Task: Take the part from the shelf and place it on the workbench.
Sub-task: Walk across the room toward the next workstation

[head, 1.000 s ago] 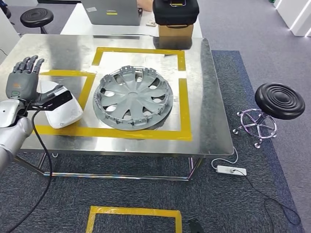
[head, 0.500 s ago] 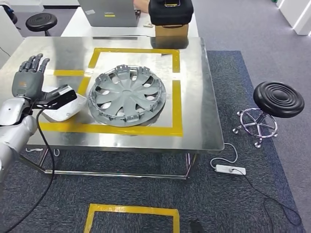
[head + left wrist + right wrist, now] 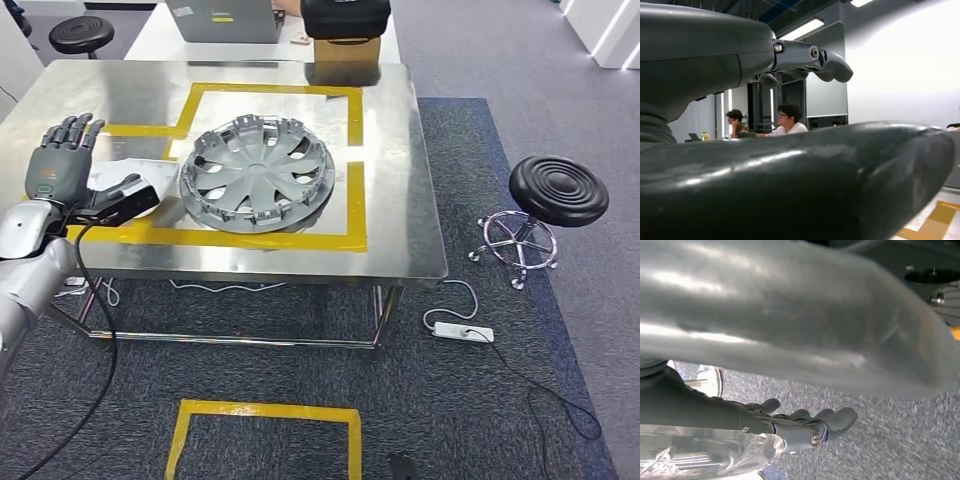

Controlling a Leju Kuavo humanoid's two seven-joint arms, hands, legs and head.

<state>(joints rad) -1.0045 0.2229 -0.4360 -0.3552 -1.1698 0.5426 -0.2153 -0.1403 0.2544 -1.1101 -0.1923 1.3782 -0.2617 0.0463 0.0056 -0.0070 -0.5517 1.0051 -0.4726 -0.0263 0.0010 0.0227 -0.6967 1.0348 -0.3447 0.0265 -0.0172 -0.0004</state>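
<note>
The left hand [image 3: 59, 165] is raised at the near left corner of the steel table [image 3: 400, 200], palm away from the camera, fingers [image 3: 72, 128] spread and straight, thumb out to the side, with nothing in it. In its wrist view the thumb [image 3: 798, 185] and the outstretched fingers [image 3: 813, 59] stand well apart with only the room between them, where two people [image 3: 787, 120] sit at a far desk. Just beyond this hand lies a white part [image 3: 124, 180] on the tabletop, partly hidden behind the wrist. Farther to the hand's right, the grey wheel cover [image 3: 256, 170] lies flat on the table inside a yellow tape rectangle [image 3: 355, 190], apart from the hand. The right hand [image 3: 806, 422] hangs over grey carpet [image 3: 885, 440], its fingers stretched out and holding nothing. A black stool [image 3: 558, 190] stands on the floor well past the table's far right side.
</note>
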